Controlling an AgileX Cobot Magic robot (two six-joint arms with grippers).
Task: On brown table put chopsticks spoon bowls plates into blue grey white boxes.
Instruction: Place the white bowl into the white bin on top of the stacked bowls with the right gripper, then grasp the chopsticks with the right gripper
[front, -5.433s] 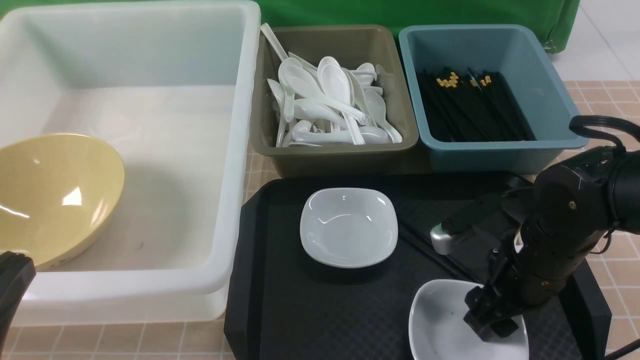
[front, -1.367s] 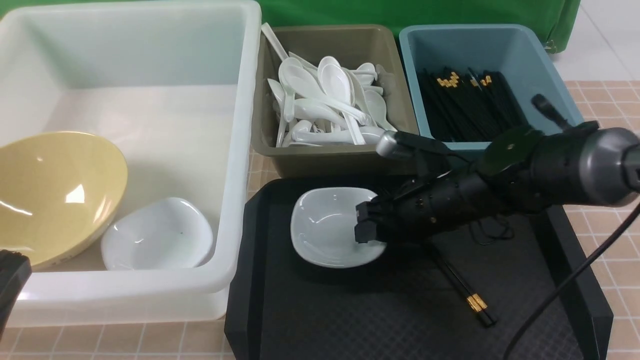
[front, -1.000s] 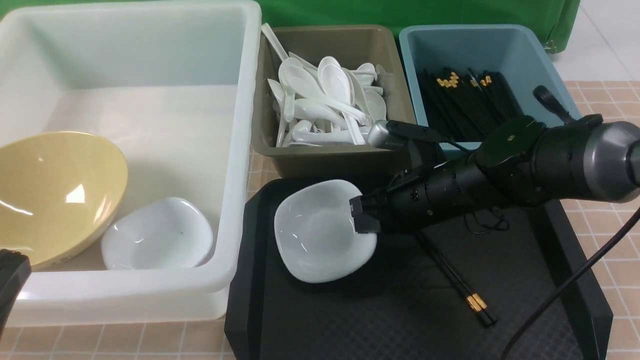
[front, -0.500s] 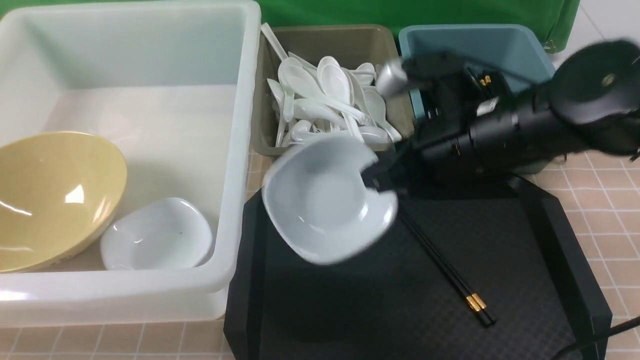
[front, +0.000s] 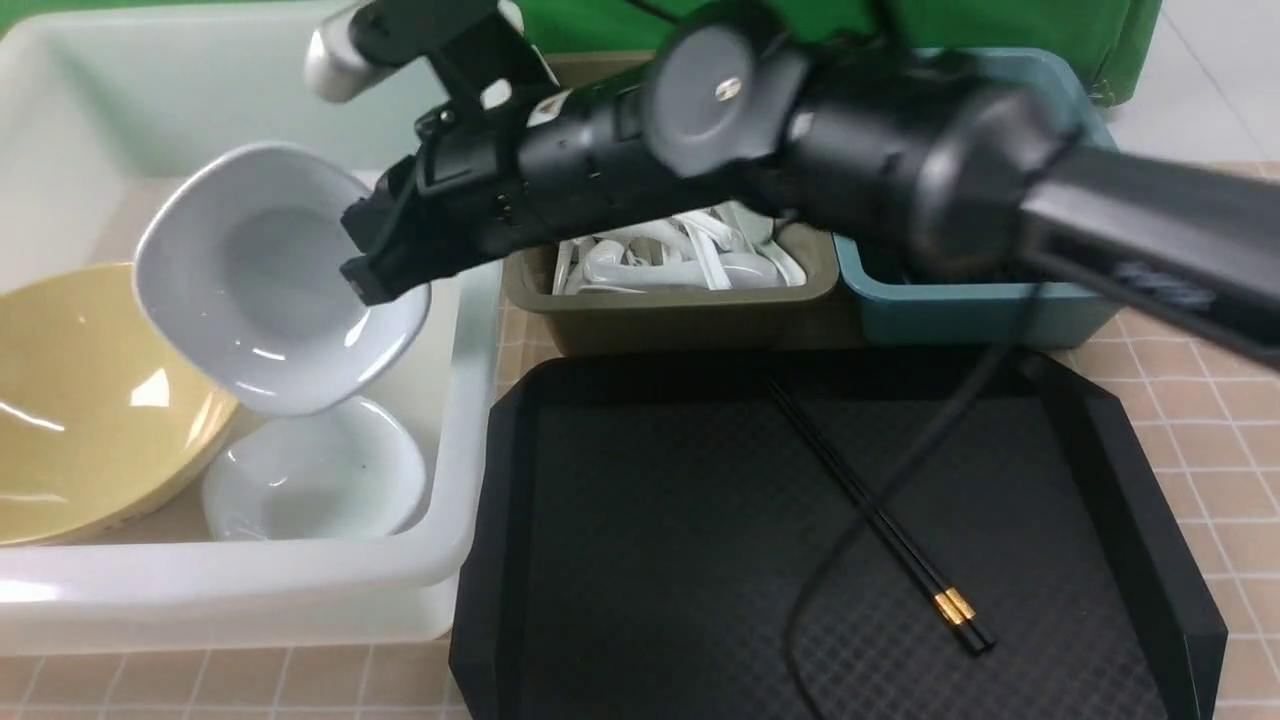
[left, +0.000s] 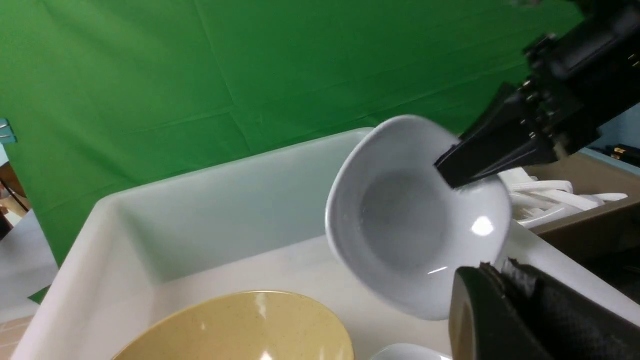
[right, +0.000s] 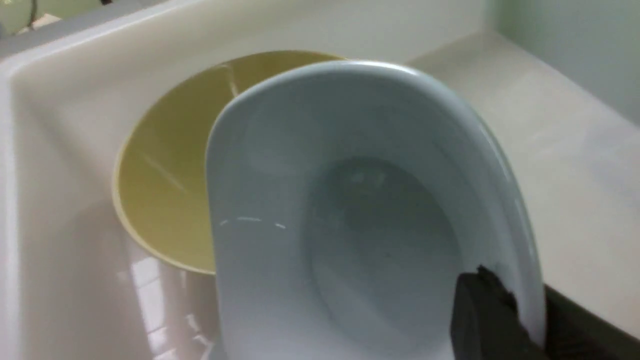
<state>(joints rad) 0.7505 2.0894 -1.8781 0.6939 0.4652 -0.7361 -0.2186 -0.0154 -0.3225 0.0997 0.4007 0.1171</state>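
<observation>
Over white tub (front: 250, 590), right jaws pinch tilted dish (front: 250, 290) at rim; left jaws closed.

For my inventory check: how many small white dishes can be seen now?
2. One white dish is gripped by the right hand above the white tub; the other dish lies in it beside the yellow bowl.

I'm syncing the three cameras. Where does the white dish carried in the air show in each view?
Front view: held dish, upper left, tilted over the white tub.
Left wrist view: near the middle, against the tub's far wall.
Right wrist view: fills most of the picture.
Shared landmark: the yellow bowl, near the dish in all three.
</observation>
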